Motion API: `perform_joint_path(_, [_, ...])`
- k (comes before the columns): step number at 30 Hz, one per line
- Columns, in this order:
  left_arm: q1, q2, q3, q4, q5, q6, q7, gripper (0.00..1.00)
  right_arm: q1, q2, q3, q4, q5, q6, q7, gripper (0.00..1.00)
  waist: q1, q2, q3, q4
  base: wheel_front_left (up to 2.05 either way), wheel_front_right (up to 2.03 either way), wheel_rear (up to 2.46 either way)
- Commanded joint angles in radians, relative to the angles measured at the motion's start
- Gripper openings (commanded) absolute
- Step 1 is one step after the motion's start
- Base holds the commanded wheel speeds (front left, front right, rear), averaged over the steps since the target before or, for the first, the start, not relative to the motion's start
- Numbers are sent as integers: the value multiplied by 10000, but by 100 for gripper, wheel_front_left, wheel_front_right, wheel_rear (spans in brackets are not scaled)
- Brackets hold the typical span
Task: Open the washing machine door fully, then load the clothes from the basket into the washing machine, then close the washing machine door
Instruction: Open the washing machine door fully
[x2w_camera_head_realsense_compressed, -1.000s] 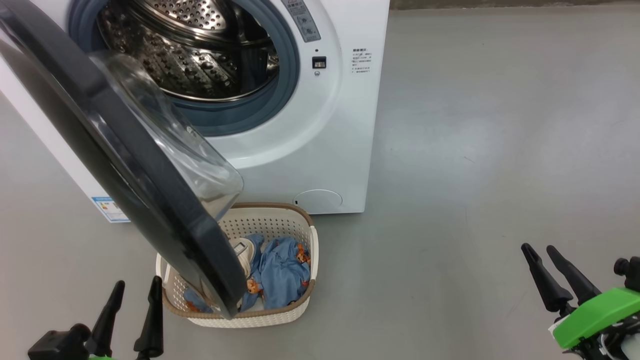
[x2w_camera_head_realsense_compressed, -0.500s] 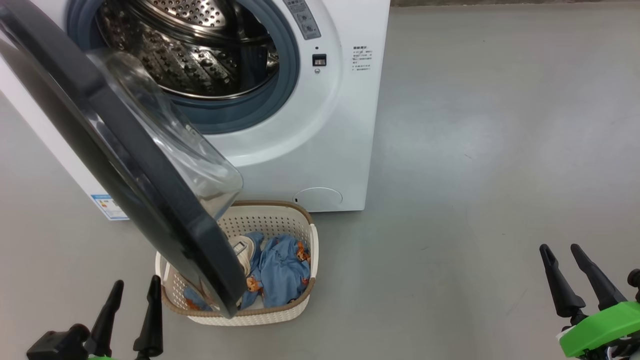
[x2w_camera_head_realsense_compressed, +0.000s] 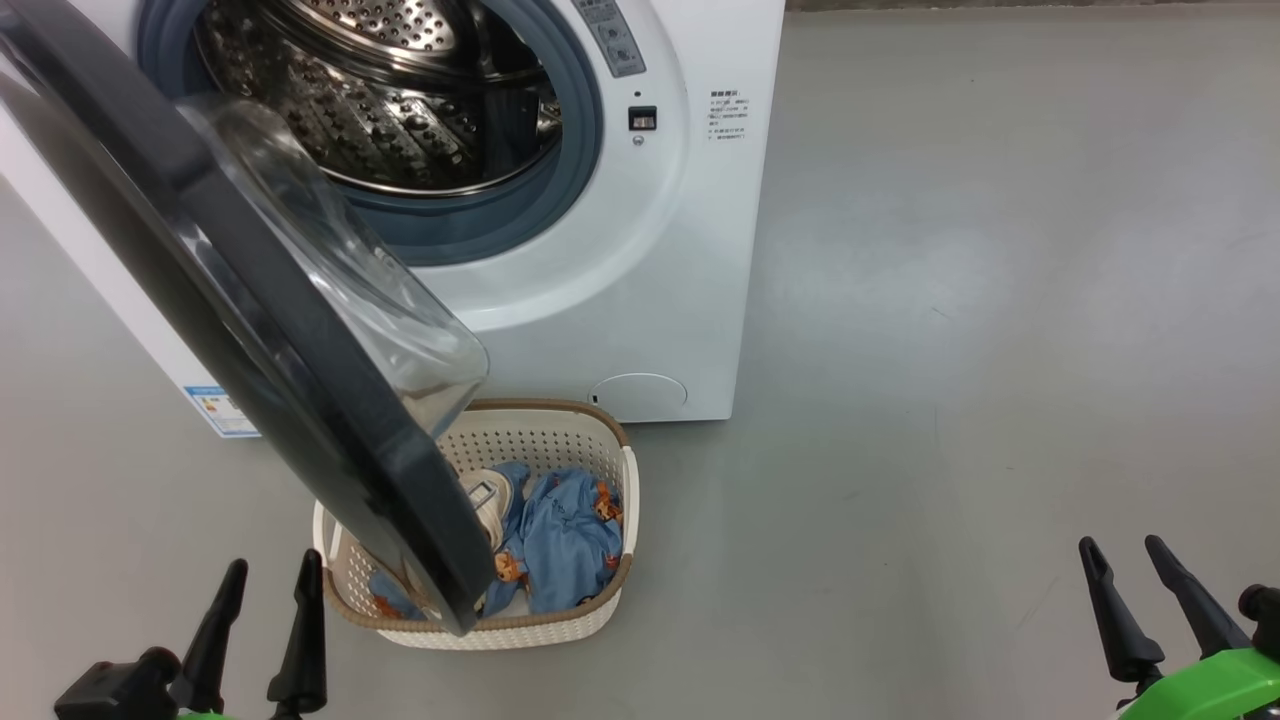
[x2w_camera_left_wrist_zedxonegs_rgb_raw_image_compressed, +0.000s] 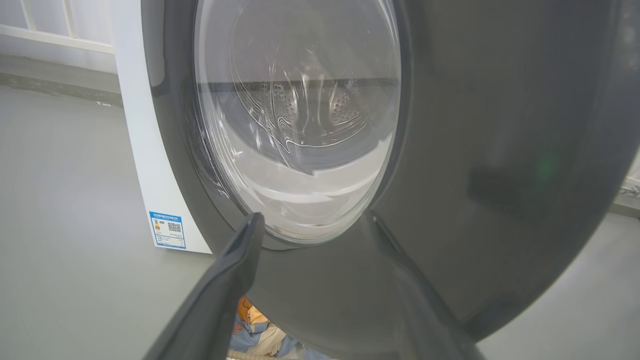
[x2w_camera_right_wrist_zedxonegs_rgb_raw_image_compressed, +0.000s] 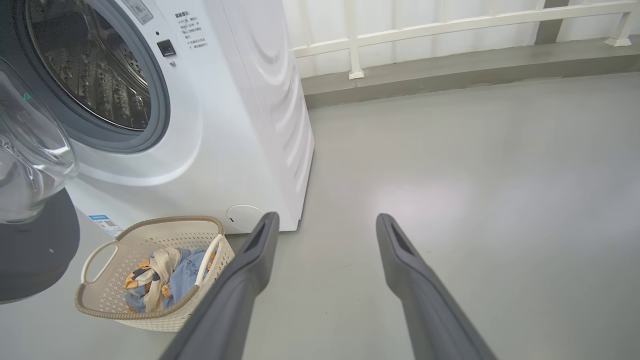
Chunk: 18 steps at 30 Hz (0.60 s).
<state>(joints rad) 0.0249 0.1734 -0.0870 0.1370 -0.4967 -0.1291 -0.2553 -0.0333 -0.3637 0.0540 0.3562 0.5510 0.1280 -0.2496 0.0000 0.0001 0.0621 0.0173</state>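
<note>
The white washing machine (x2w_camera_head_realsense_compressed: 680, 250) stands ahead with its steel drum bare. Its black-rimmed door (x2w_camera_head_realsense_compressed: 250, 330) hangs part-way open, swung out over the cream basket (x2w_camera_head_realsense_compressed: 610, 600) on the floor. Blue printed clothes (x2w_camera_head_realsense_compressed: 565, 540) lie in the basket, partly hidden behind the door. My left gripper (x2w_camera_head_realsense_compressed: 268, 580) is open at the lower left, close before the door's outer face (x2w_camera_left_wrist_zedxonegs_rgb_raw_image_compressed: 500, 150) and apart from it. My right gripper (x2w_camera_head_realsense_compressed: 1122, 552) is open at the lower right over bare floor, well right of the basket (x2w_camera_right_wrist_zedxonegs_rgb_raw_image_compressed: 105, 310) and the clothes (x2w_camera_right_wrist_zedxonegs_rgb_raw_image_compressed: 165, 280).
Grey floor spreads to the right of the machine. A white railing (x2w_camera_right_wrist_zedxonegs_rgb_raw_image_compressed: 450, 30) on a low kerb runs behind it. A blue label sticker (x2w_camera_head_realsense_compressed: 222, 412) marks the machine's lower left corner, and a round flap (x2w_camera_head_realsense_compressed: 640, 392) sits just behind the basket.
My right gripper has drawn back toward the lower right corner of the head view. The left gripper, door and basket have stayed put.
</note>
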Motion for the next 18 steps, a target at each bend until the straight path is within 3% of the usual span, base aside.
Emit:
perform_joint_path(1, [-140, 161, 392, -263, 105, -16, -65, 100, 89, -143, 94, -167, -150, 27, -122, 100, 0, -1, 1, -8, 0, 0, 0])
perform_joint_path(17, [-240, -12, 635, -241, 25, -16, -65, 100, 158, 45, -35, -78, -469, 27, -122, 100, 0, -1, -35, 39, 0, 0, 0])
perform_joint_path(18, [-270, -75, 725, -261, -63, -16, -65, 44, 167, 47, -43, -83, -480, 27, -122, 100, 0, -1, -45, 54, 0, 0, 0])
